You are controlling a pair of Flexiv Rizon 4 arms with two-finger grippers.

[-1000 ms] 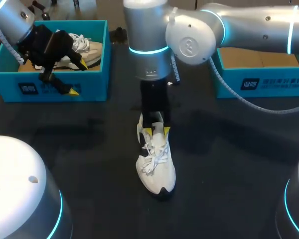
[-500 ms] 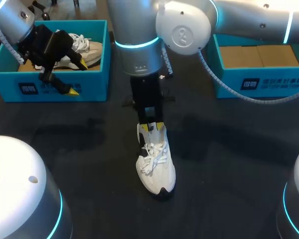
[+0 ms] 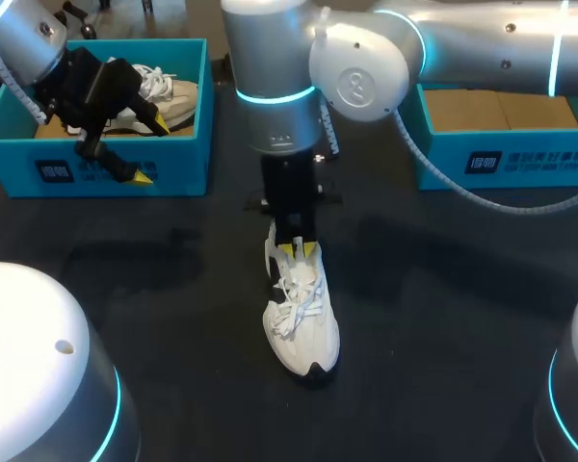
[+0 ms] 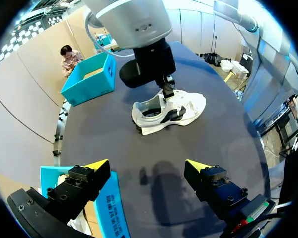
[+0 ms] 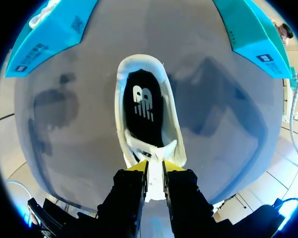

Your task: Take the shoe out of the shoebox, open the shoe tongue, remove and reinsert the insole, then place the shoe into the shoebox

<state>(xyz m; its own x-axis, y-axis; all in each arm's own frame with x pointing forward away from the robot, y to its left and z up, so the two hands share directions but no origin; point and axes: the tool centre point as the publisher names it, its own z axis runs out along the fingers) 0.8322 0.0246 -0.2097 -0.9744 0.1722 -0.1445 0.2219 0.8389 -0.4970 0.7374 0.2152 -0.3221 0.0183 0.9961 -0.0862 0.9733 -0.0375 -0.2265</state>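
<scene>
1. The white shoe (image 3: 303,332) stands on its sole on the dark table (image 3: 443,289), in the lower middle of the head view, with its black-tipped toe toward the bottom edge and its heel opening toward the top.
2. The right gripper (image 3: 297,250) comes straight down over the shoe's laces near the opening. Its yellow tips are clenched on the tongue (image 5: 154,186), which shows as a white strip pinched between the two fingers. Ahead of them the dark insole (image 5: 143,106) lies flat inside the shoe.
3. The left gripper (image 3: 150,149) hangs in the upper left, over the front wall of the left shoebox (image 3: 183,168). Its jaws are spread wide and hold nothing.
4. That teal box holds a second shoe (image 3: 173,96), white and laced.
5. The right shoebox (image 3: 530,159) sits in the upper right, also teal, with a bare cardboard floor inside.
</scene>
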